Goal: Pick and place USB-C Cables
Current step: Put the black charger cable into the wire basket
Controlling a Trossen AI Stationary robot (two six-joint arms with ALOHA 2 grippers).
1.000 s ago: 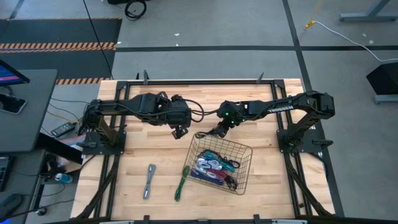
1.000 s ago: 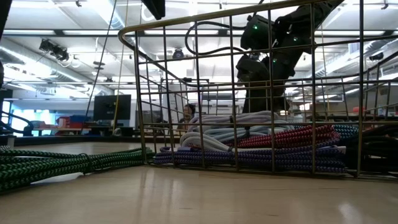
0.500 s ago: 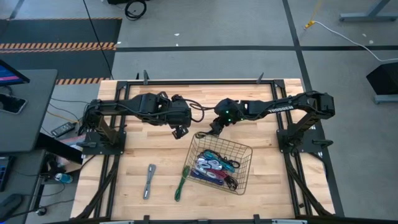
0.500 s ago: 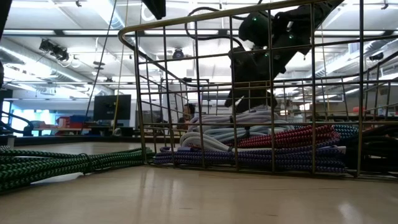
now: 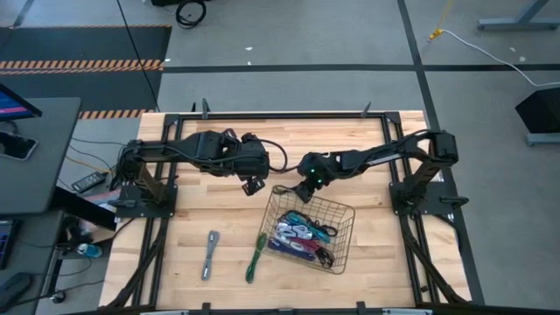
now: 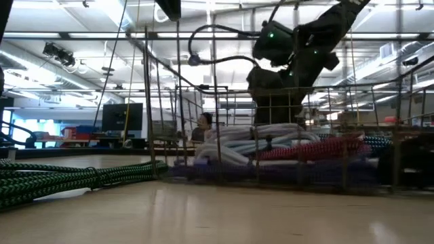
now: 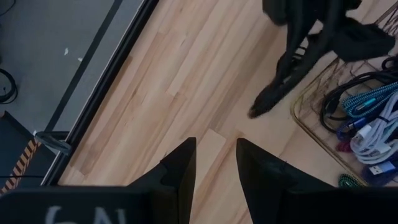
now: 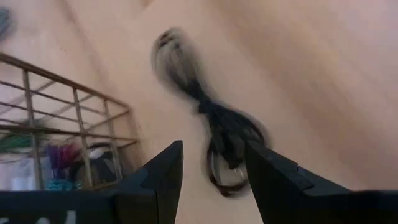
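A black USB-C cable bundle lies on the wood just off the far-left corner of the wire basket. My right gripper hangs low over it, open, one finger to each side; in the high view the right gripper is at that corner of the basket. Several coloured cables lie piled in the basket. My left gripper waits raised to its left, and the left wrist view shows it open with nothing between the fingers. My right gripper comes slanting down from the far right, with its fingers astride the black cable bundle. Whether they touch the cable or the basket's corner, I cannot tell.
A green cable lies on the table left of the basket, and it also fills the near left of the low view. A grey cable lies further left. There is bare wood between the two arms and at the near left.
My right gripper has come down and toward the table's left and near edge, to the basket's far-left corner, still open. In the low view the basket's near rim has shifted and the basket shows blurred.
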